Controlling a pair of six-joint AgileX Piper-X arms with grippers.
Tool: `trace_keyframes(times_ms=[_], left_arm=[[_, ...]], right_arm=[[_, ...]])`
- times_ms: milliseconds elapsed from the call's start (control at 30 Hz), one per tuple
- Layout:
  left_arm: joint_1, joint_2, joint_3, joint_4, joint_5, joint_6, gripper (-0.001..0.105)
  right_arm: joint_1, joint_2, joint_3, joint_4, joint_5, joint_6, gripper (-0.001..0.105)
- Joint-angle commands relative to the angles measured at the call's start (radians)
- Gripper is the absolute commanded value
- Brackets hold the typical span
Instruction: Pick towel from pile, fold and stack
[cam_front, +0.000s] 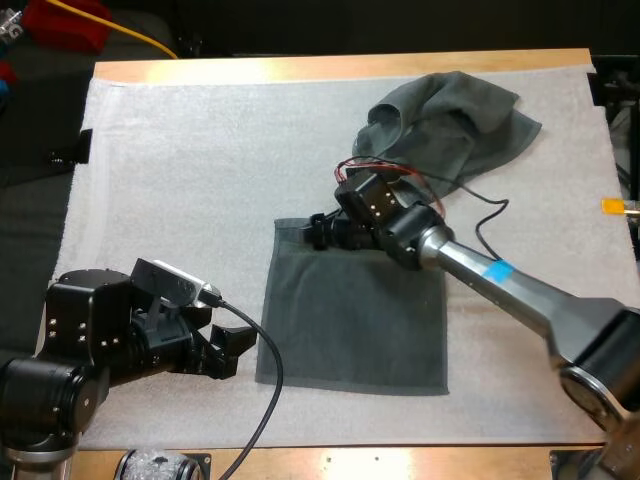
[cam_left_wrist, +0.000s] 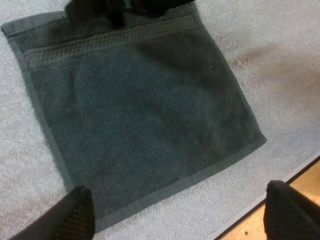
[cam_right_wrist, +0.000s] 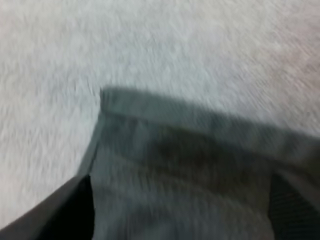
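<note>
My left gripper (cam_front: 235, 352) hangs wide open at the lower left of the high view, just beside the near left edge of the flat towel (cam_front: 352, 310) spread mid-frame on the white mat (cam_front: 180, 150). My right gripper (cam_front: 322, 232), fingers apart, sits over that towel's far left corner. The crumpled towel (cam_front: 450, 120) lies upper right.

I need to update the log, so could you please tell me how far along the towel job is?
Done: one flat towel is out of the pile and spread on the mat. In hand: the right gripper, open, sits at its far edge, and the left gripper, open, hovers by its near left corner. Left: folding it, stacking it, then the crumpled towel at the far right.
</note>
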Motion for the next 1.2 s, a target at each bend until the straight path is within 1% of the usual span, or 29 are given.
trace_keyframes(times_ms=[0,167,267,433,633,800,867,1167], left_arm=[[-0.005,-0.002,-0.002,0.001,0.006,0.006,0.068],[-0.005,-0.002,-0.002,0.001,0.006,0.006,0.068],[-0.005,-0.002,-0.002,0.001,0.006,0.006,0.068],[-0.005,-0.002,-0.002,0.001,0.042,0.006,0.068],[-0.005,-0.002,-0.002,0.001,0.052,0.006,0.068],[-0.005,-0.002,-0.002,0.001,0.052,0.006,0.068],[-0.005,-0.002,-0.002,0.001,0.052,0.006,0.068],[-0.005,-0.002,-0.002,0.004,0.052,0.006,0.068]], right_arm=[[-0.001,-0.020,-0.007,0.062,-0.003,-0.018,0.071],[0.005,-0.084,-0.007,0.243,0.036,-0.054,0.071],[0.012,-0.114,-0.007,0.316,0.068,-0.078,0.071],[0.018,-0.185,0.039,0.348,0.083,-0.091,0.071],[0.018,-0.320,0.183,0.355,0.083,-0.083,0.071],[0.018,-0.461,0.330,0.354,0.083,-0.044,0.071],[0.018,-0.531,0.390,0.368,0.083,0.001,0.071],[0.018,-0.782,0.540,0.459,0.080,0.127,0.071]])
